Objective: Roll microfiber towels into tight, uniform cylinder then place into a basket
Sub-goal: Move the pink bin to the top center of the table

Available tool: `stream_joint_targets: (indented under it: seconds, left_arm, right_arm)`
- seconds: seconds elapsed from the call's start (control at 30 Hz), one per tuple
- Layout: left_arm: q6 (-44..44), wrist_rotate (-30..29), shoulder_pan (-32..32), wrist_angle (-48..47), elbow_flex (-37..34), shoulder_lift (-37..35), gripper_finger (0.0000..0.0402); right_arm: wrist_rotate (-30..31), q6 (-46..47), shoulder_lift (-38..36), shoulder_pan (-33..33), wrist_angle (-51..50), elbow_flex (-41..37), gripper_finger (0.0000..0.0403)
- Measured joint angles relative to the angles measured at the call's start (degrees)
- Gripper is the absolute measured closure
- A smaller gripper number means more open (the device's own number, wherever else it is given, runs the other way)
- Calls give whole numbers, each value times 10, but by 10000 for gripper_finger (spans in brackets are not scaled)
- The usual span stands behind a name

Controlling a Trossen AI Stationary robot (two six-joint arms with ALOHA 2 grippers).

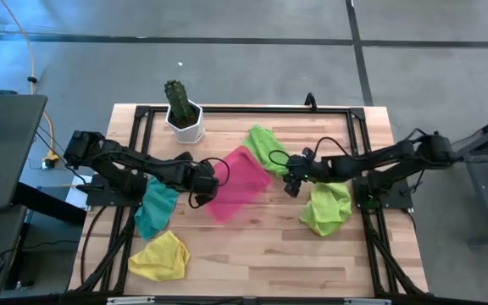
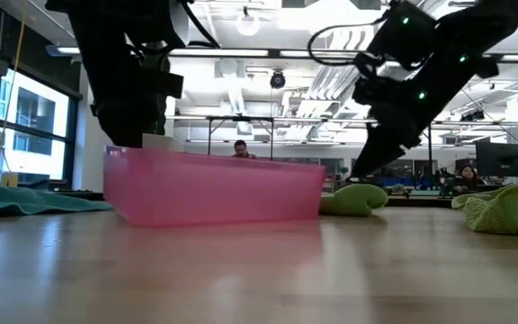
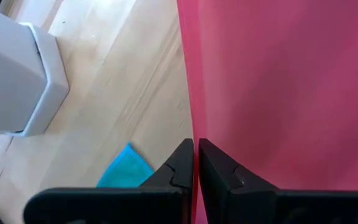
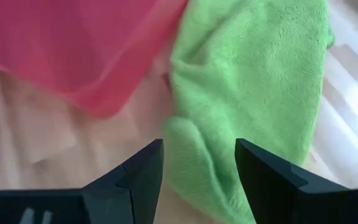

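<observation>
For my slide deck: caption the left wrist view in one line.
Left end effector shut on the pink basket's wall, with a teal towel and white pot beside it on the wooden table.

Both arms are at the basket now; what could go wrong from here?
1. The left gripper is shut on the pink basket rim; any pull may drag it into the cactus pot close by.
2. The right gripper is open over an unrolled lime green towel lying against the basket; closing here would probably bunch it, not roll it.
</observation>
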Motion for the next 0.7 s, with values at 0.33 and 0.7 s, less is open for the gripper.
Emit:
stream_joint_targets:
  seconds: [0.33,0.7]
  left_arm:
    - [0,2,0,-7,0,0,396]
    - [0,2,0,-8,0,0,396]
  right_arm:
    - [7,-57,72,-60,98,0,210]
    - [-106,-40,133,-56,91,2,210]
